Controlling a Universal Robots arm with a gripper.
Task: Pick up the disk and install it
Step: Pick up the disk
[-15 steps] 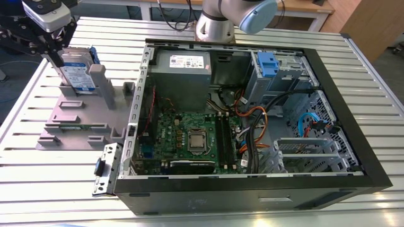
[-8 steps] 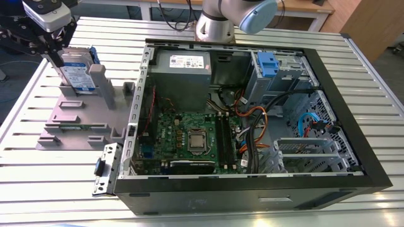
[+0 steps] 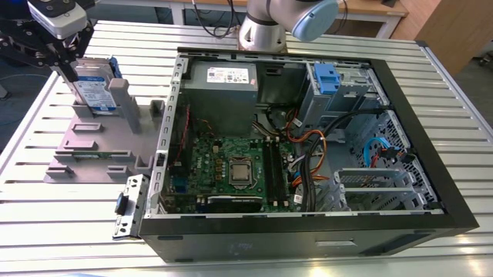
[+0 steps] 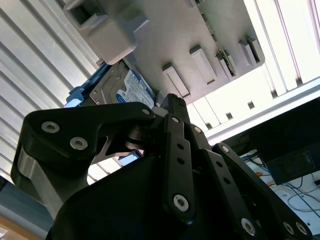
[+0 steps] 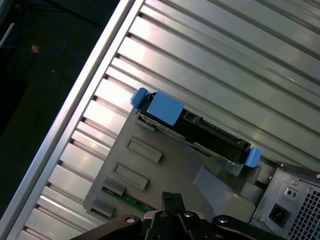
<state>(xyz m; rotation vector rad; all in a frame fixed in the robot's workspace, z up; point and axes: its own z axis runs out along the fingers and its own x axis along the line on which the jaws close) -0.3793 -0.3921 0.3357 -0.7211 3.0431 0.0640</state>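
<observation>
Exterior view: the disk stands on edge, upright, in the stand.

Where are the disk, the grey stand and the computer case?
disk [image 3: 98, 95]: exterior view, on its white-and-blue label.
grey stand [image 3: 87, 140]: exterior view, on its flat base.
computer case [image 3: 308, 234]: exterior view, on its black outer wall.

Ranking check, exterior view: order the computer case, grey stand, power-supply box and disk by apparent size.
1. computer case, far the largest
2. grey stand
3. power-supply box
4. disk, upright in the stand; the pincer covers part of it, so its margin below the box is unsure
</observation>
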